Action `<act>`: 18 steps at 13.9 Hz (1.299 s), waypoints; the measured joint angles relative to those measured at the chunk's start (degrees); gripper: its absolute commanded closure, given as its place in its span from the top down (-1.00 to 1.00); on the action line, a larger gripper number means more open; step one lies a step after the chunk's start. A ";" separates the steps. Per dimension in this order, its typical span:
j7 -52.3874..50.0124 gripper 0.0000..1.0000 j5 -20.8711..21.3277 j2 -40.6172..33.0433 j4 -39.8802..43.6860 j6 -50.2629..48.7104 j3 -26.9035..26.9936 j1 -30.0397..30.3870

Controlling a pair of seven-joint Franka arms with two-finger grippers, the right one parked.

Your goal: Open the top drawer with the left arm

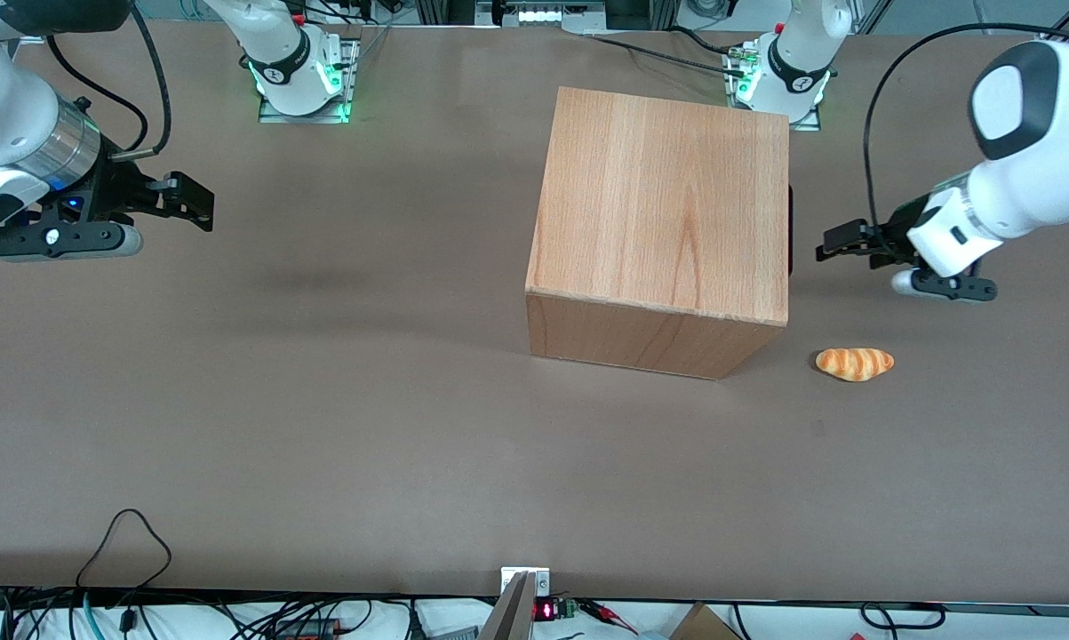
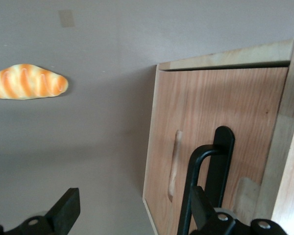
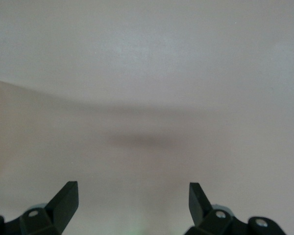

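Note:
The wooden cabinet (image 1: 658, 222) stands mid-table, and its drawers are shut flush. Only a thin black strip of the bar handle (image 1: 791, 229) shows on the face turned toward the working arm. The left wrist view shows a flat wooden drawer front (image 2: 210, 107) with the black bar handle (image 2: 188, 191); I cannot tell which drawer it is. The left arm (image 1: 1023, 151) holds its gripper (image 1: 829, 244) level with the handle, a short gap away from it. The gripper (image 2: 134, 210) is open and empty. One finger (image 2: 202, 205) overlaps the handle and the other finger (image 2: 64, 210) is over bare table.
A toy bread roll (image 1: 855, 364) lies on the brown table (image 1: 321, 400), nearer the front camera than the gripper and beside the cabinet's corner. It also shows in the left wrist view (image 2: 27, 82).

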 measured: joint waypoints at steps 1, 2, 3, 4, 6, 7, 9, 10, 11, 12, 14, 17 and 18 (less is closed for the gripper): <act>0.00 1.00 -0.12 0.00 -0.47 0.48 -0.30 -0.01; 0.00 1.00 -0.36 0.00 -0.83 0.88 -0.46 -0.01; 0.00 1.00 -0.59 0.02 -1.04 1.16 -0.73 -0.01; 0.00 1.00 -0.71 0.07 -1.20 1.55 -1.26 -0.02; 0.00 1.00 -0.74 0.42 -1.48 1.93 -2.14 -0.04; 0.00 1.00 -0.75 0.66 -1.59 2.03 -2.35 -0.04; 0.00 1.00 -0.75 1.18 -1.77 2.08 -2.42 -0.03; 0.00 1.00 -0.75 1.51 -1.79 2.12 -2.42 -0.03; 0.00 1.00 -0.75 1.89 -1.80 2.23 -2.42 -0.04; 0.00 1.00 -0.75 2.29 -1.81 2.42 -2.42 -0.03; 0.00 1.00 -0.75 2.91 -1.83 2.62 -2.44 -0.04; 0.01 1.00 -0.75 3.52 -1.83 2.86 -2.52 -0.04; 0.02 1.00 -0.75 3.58 -1.83 2.89 -2.51 0.00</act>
